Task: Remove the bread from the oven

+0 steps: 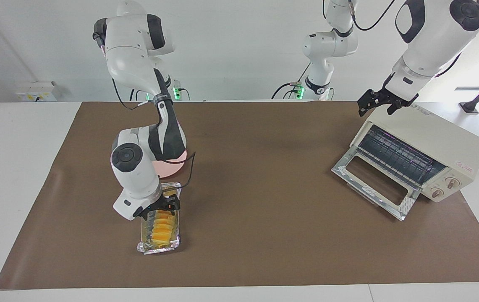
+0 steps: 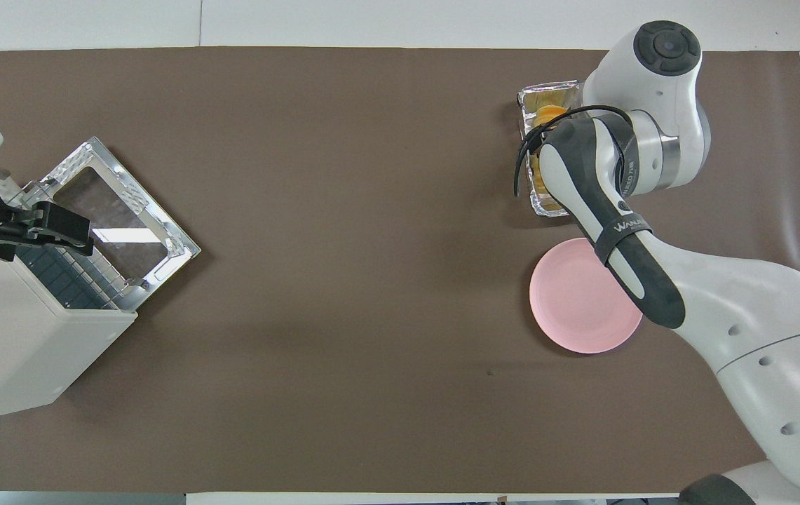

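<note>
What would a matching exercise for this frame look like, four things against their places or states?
Things:
1. bread
2. oven door
3. pink plate
4. left claw

Places or states:
A. over the oven's top edge
B. folded down open
C. in the foil tray
D. bare on the mat, nearer the robots than the tray

Pairs: 1-C, 2-B, 3-D, 4-A

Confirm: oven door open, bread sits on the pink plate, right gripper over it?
Not quite. The bread lies in the foil tray, not on the pink plate; the facing view shows it. Oven door open and right gripper over the bread hold.
</note>
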Controlling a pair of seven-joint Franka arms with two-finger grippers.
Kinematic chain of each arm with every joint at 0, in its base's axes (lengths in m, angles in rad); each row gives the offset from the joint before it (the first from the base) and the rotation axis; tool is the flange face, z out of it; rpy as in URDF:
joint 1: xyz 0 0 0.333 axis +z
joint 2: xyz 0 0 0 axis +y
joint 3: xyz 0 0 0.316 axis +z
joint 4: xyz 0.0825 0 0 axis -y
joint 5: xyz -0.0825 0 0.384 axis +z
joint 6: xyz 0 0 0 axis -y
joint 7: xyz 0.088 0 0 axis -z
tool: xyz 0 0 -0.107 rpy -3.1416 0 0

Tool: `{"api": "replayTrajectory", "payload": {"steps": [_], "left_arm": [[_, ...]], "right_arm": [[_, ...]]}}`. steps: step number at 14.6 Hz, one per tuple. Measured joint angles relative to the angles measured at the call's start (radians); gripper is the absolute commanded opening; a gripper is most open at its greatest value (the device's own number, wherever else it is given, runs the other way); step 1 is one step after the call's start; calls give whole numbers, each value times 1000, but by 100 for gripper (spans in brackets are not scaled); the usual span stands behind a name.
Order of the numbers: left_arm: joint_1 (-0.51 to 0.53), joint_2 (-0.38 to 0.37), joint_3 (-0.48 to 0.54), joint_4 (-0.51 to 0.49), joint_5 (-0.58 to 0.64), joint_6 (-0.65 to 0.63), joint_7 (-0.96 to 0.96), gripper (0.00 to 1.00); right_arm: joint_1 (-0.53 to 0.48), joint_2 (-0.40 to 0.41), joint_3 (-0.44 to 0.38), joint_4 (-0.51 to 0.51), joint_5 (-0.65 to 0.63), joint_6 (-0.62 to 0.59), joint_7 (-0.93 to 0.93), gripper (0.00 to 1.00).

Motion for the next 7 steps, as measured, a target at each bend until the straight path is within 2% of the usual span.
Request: {"api": "replayTrajectory", "payload": {"steps": [1, 2, 5, 6, 7], "left_arm": [[0, 0, 0, 0, 0, 0, 0, 100], [0, 0, 0, 0, 0, 0, 0, 100], [0, 0, 0, 0, 0, 0, 0, 100], [0, 0, 0, 0, 0, 0, 0, 100], [0, 0, 0, 0, 0, 0, 0, 100]], "right_arm": [[0, 0, 0, -9, 0, 16, 0, 80], [0, 1, 0, -18, 0, 33, 0, 70], [1, 1, 1, -29, 0, 52, 0, 8], [1, 0, 1, -29, 0, 53, 0, 0], [1, 0, 2, -29, 0, 53, 0, 0]]}}
